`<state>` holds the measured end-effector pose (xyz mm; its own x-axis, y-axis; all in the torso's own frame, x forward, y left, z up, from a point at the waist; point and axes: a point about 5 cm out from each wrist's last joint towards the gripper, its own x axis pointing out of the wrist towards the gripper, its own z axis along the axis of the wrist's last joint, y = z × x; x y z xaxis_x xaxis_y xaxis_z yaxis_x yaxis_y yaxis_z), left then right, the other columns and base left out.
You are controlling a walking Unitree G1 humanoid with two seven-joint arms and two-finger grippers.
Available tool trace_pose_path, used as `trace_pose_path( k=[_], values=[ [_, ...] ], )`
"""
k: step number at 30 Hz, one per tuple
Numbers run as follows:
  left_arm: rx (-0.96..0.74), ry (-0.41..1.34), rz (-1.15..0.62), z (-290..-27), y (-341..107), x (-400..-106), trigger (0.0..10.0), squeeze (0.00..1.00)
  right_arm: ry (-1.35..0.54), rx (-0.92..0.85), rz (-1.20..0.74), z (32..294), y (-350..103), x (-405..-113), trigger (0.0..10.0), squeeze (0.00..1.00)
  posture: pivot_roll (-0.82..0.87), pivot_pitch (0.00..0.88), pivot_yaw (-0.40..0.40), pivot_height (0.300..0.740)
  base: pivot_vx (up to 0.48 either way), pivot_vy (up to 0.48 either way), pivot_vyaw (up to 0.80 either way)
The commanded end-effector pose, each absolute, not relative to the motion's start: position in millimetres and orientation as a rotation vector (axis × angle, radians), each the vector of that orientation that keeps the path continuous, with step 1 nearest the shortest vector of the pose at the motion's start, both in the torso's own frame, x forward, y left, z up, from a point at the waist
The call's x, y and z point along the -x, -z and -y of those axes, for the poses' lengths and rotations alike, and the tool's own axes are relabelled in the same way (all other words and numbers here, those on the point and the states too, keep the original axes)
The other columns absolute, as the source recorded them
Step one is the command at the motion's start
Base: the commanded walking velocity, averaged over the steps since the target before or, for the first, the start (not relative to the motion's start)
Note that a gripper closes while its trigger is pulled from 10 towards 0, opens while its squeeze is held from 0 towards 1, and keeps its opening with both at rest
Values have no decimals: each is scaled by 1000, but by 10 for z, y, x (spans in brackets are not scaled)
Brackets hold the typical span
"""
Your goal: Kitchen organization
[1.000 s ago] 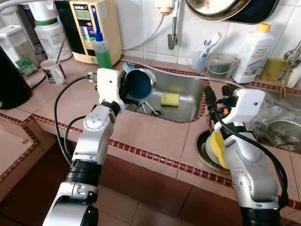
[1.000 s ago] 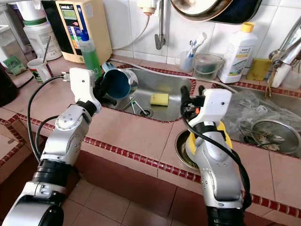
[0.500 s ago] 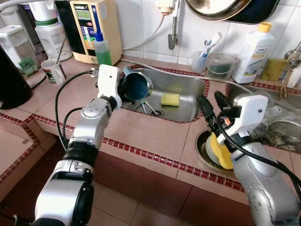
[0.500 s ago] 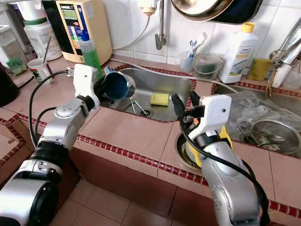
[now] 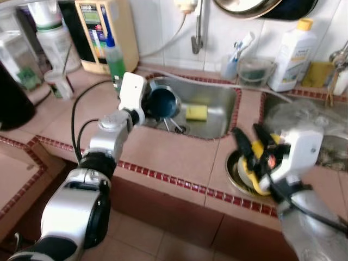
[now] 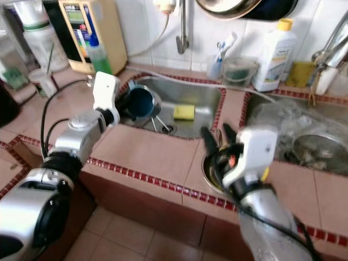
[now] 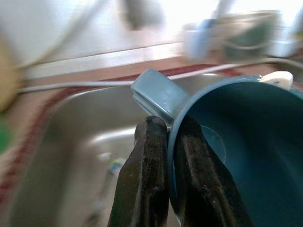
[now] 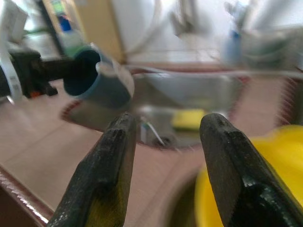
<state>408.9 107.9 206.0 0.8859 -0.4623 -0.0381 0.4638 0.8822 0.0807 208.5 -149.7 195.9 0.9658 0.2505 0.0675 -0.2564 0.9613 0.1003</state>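
A blue cup [image 5: 162,102] with a handle hangs tilted over the left rim of the steel sink [image 5: 223,103]. My left gripper [image 5: 148,103] is shut on the cup's rim, one finger inside and one outside [image 7: 147,175]. My right gripper [image 5: 253,142] is open and hovers just above a yellow bowl [image 5: 254,176] that sits in a round metal dish [image 5: 231,175] on the counter right of the sink. In the right wrist view its fingers [image 8: 109,175] stand wide apart, with the yellow bowl [image 8: 255,189] below them.
A yellow sponge [image 5: 196,112] and some cutlery [image 5: 173,125] lie in the sink. A green soap bottle [image 5: 115,57], a white mug [image 5: 58,84] and a water appliance [image 5: 103,32] stand at the back left. A white bottle [image 5: 291,54] and a plastic bag [image 5: 315,117] are at the right.
My right gripper has drawn back from the sink's right edge and come down over the yellow bowl. The left gripper has carried the blue cup slightly further over the sink. The view has shifted and blurred.
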Motion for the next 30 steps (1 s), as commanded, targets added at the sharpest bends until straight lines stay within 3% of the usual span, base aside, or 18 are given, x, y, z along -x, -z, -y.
trace_pose_path(
  k=[1, 15, 30],
  values=[
    [-111, 502, -3, -1050, -2122, -4105, 10000, 0, -266, -113, 86, 1467, -2061, -2007, 10000, 0, -261, 184, 148, 740, 0, 0, 0],
    [-104, 460, -36, -1076, -2174, -4164, 10000, 0, -306, -168, 34, 1347, -2137, -1715, 10000, 0, -285, 258, 144, 740, 0, 0, 0],
    [-114, 406, -58, -1130, -2204, -4193, 10000, 0, -373, -221, 19, 1265, -2151, -1663, 10000, 0, -305, 290, 150, 740, 0, 0, 0]
  ],
)
